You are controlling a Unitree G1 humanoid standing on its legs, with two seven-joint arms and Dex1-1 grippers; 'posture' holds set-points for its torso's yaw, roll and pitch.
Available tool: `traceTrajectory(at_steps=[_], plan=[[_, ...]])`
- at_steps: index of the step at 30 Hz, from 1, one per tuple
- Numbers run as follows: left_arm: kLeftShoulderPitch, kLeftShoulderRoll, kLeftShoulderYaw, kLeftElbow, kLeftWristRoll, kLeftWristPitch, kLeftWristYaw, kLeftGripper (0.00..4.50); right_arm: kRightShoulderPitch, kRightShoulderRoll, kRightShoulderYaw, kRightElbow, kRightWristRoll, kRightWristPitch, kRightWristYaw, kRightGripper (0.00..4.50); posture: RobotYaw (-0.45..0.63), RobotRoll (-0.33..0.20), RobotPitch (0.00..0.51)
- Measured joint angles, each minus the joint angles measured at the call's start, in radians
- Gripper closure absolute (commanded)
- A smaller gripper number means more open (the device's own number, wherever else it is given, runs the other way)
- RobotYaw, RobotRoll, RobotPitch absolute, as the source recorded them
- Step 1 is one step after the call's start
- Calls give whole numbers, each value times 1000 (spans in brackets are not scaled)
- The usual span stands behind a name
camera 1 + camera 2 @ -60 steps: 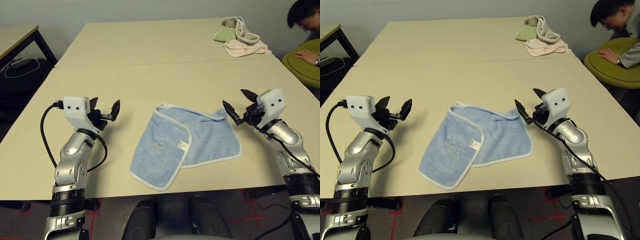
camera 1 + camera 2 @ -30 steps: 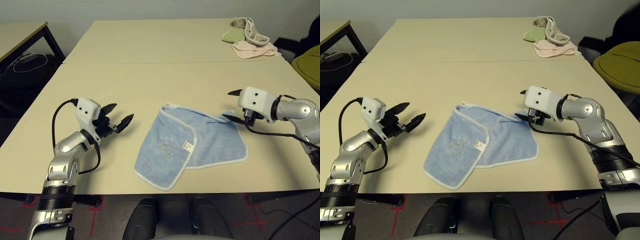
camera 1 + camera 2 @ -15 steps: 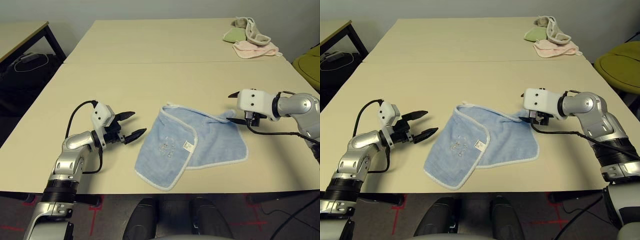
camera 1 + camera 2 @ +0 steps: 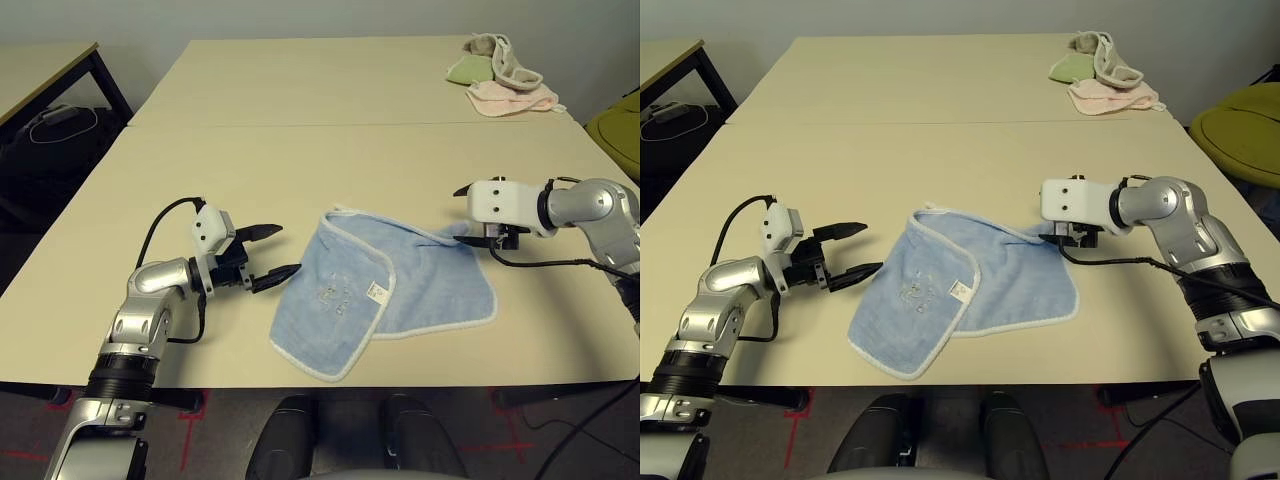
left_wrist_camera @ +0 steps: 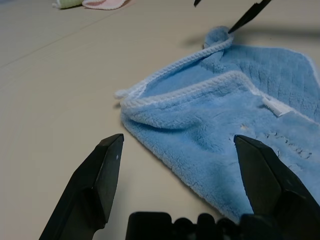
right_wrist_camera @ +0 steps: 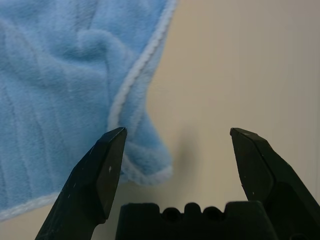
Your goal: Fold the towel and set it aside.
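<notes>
Lying between both spread pincers, the towel rests untouched.

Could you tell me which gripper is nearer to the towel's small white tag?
Left. The left gripper sits beside the towel on the side of the tag; the right gripper is over the far corner.

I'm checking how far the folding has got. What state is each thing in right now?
towel: flat on the table, partly folded, one flap lying over its left part, tag showing.
left gripper: open, empty, just left of the towel's edge.
right gripper: open, empty, at the towel's far right corner.
pile of cloths: heaped at the far table's corner.
</notes>
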Motion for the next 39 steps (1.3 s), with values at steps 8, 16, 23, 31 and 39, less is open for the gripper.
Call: traceTrajectory(at_steps=[8, 16, 23, 31, 39], plan=[[3, -5, 0, -92, -33, 79, 24, 36, -1, -44, 25, -9, -17, 26, 105, 40, 146, 0, 95], [3, -11, 0, -100, -35, 91, 36, 36, -20, -42, 27, -9, -28, 23, 112, 40, 149, 0, 89], [8, -22, 0, -119, -36, 94, 44, 36, -37, -7, 44, 42, -48, -11, 97, 40, 147, 0, 88], [13, -24, 0, -122, -36, 101, 47, 36, -49, 18, 75, 102, -84, -48, 87, 40, 151, 0, 92], [38, -37, 0, -146, -36, 102, 83, 0, -70, 47, 77, 115, -87, -61, 73, 2514, 159, 0, 95]])
